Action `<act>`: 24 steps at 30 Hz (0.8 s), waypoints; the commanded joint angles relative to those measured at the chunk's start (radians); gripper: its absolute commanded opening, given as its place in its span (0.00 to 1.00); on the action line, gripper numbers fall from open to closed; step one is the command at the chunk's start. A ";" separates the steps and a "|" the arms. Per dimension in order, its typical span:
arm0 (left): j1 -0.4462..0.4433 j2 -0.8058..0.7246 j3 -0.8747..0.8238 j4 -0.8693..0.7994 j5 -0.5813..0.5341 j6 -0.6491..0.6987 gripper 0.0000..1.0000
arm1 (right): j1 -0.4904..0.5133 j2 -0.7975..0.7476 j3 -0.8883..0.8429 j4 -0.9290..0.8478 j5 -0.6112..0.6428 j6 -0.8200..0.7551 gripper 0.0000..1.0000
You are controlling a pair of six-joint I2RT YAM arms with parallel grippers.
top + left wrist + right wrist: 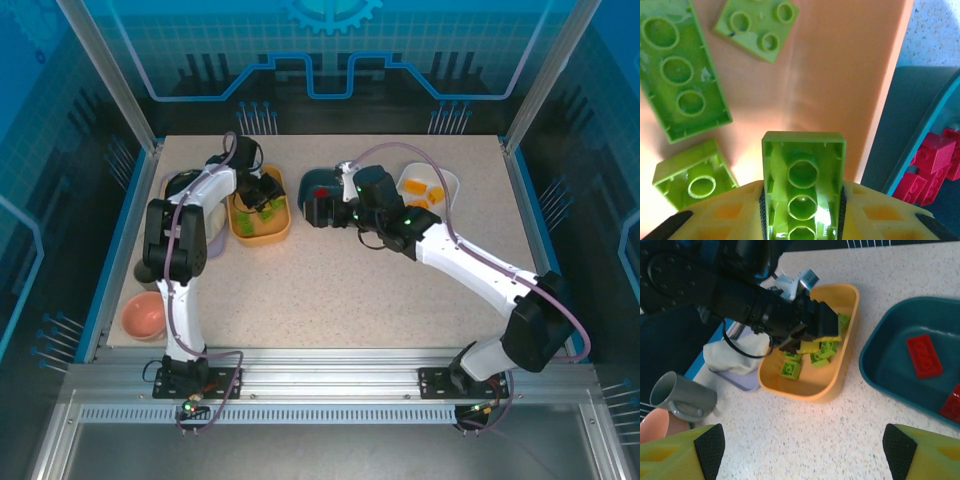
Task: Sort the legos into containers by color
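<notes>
**Left hand pinches a green brick over the yellow-orange tub**

The left hand (802,212) is pressed together on a lime green plastic brick (804,165). The brick sits squarely between the two yellow fingers (875,212), with its hollow underside facing the wrist camera and its far end sticking out past the fingertips. Hand and brick are inside the shallow yellow-orange rounded tub (283,232). Whether the brick touches the tub floor cannot be told. Loose lime green bricks (677,70) lie on that floor just beyond and left of the held one.

Just beside this tub on the right stands the dark teal rounded tub (875,357), with flat red plastic bricks (924,355) inside. The right hand (803,447) is spread wide and holds nothing. In the top view it hangs at the near edge of the teal tub.

Farther right on the speckled beige table (330,290) is the white squarish tub (450,178), which holds small orange bricks (435,195). A grey mug (682,395) and a pink bowl (143,315) stand near the table's left edge.
</notes>
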 commanded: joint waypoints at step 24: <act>-0.066 -0.704 -0.411 -0.014 -0.160 -0.026 0.99 | -0.238 -0.214 -0.011 -0.544 0.090 -0.074 1.00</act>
